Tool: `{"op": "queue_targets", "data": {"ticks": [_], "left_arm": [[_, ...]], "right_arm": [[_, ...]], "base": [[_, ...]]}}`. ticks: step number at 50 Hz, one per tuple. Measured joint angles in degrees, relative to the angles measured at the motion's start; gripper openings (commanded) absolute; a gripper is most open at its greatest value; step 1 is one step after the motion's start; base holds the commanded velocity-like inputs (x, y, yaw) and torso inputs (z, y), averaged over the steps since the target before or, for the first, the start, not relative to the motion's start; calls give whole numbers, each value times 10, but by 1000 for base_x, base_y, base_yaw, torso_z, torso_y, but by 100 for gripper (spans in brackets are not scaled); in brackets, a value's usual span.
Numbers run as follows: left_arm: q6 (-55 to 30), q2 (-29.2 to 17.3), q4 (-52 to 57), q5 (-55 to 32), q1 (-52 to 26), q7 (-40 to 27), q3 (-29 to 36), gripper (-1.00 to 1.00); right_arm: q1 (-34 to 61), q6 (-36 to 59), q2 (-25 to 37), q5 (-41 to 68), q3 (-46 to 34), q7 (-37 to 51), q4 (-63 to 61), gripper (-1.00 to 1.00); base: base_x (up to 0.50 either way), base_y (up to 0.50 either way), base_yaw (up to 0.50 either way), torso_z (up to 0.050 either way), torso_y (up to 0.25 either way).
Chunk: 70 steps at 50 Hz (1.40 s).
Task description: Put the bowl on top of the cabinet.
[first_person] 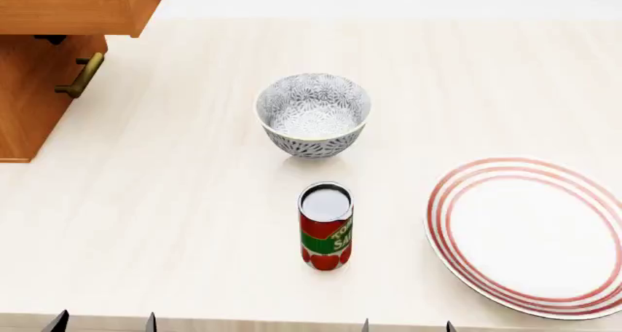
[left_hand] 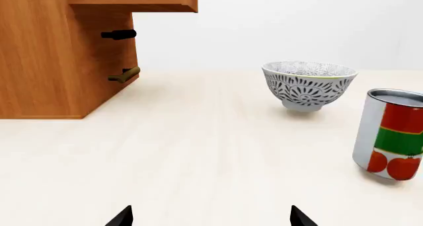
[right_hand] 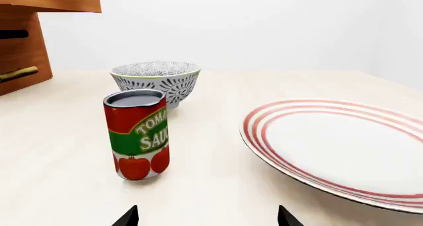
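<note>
One deep black-and-white patterned bowl point(first_person: 313, 113), upright.

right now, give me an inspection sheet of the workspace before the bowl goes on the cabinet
surface: pale table, nothing spilled.
job's things: bowl upright and empty on the table, apart from the cabinet, whose drawer is pulled out.
clutter: tomato sauce can upright, just nearer the robot than the bowl; red-ringed plate on the robot's right.
grippers: left gripper and right gripper open, empty, low at the near edge.
cables: nothing seen.
surroundings: plain white backdrop.
</note>
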Motion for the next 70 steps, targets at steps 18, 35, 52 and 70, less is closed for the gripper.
{"op": "queue_targets", "data": {"ticks": [18, 35, 52, 70], "left_arm": [[0, -21, 1, -18, 0, -27, 26, 100], [-1, -37, 3, -21, 1, -53, 50, 100], [-2, -48, 2, -42, 0, -64, 64, 100], [-5, -62, 1, -52, -2, -74, 77, 100]], "right_arm": [[-1, 3, 21, 17, -25, 30, -2, 100], [-1, 4, 37, 32, -44, 54, -3, 100], [-1, -3, 50, 40, -57, 70, -1, 100], [2, -1, 62, 38, -76, 87, -3, 100]], "base": [[0, 0, 0, 0, 0], [0, 0, 0, 0, 0], [0, 83, 0, 0, 0], [0, 500, 0, 0, 0]]}}
